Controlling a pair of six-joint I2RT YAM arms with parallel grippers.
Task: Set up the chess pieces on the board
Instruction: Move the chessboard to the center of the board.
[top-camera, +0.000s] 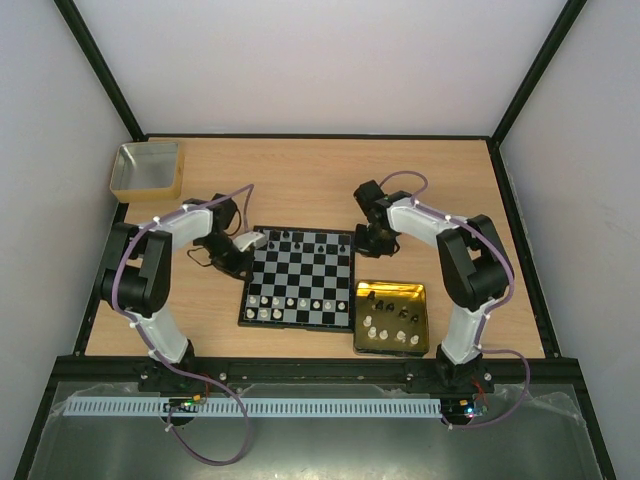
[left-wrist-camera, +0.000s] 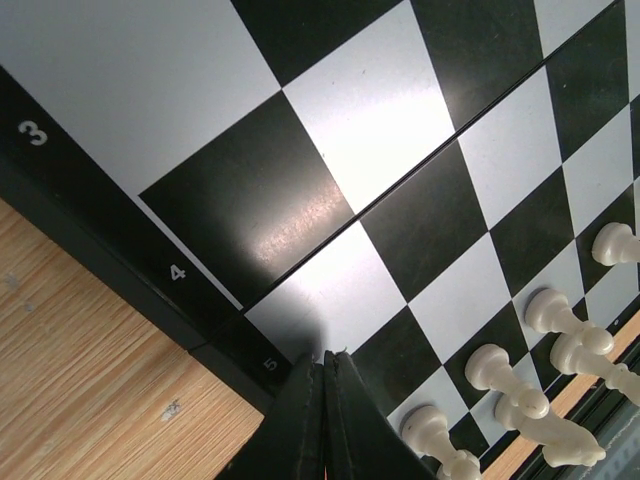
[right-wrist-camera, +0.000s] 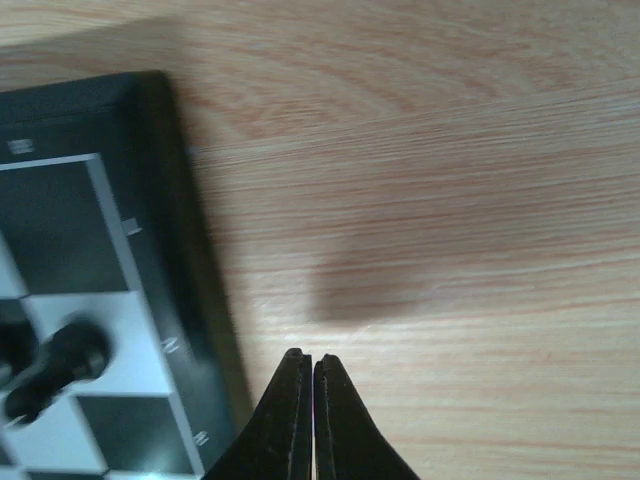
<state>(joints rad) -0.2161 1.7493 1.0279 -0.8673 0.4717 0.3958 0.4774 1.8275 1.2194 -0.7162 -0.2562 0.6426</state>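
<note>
The board (top-camera: 300, 272) lies mid-table. Black chess pieces (top-camera: 300, 238) stand along its two far rows and white chess pieces (top-camera: 290, 302) on its two near rows. My left gripper (top-camera: 258, 242) hangs over the board's left edge. In the left wrist view it (left-wrist-camera: 328, 355) is shut and empty above a white square of the board (left-wrist-camera: 250, 200), with white pieces (left-wrist-camera: 510, 375) to the right. Just off the far right corner, my right gripper (top-camera: 362, 240) is also shut and empty (right-wrist-camera: 312, 358) over bare wood beside the board's border (right-wrist-camera: 160, 200), near a black piece (right-wrist-camera: 60, 365).
A shiny gold tray (top-camera: 362, 318) sits right of the board with loose black pieces (top-camera: 395, 298) and white pieces (top-camera: 385, 330) in it. A yellowish square box (top-camera: 150, 167) stands at the far left corner. Black frame posts border the table.
</note>
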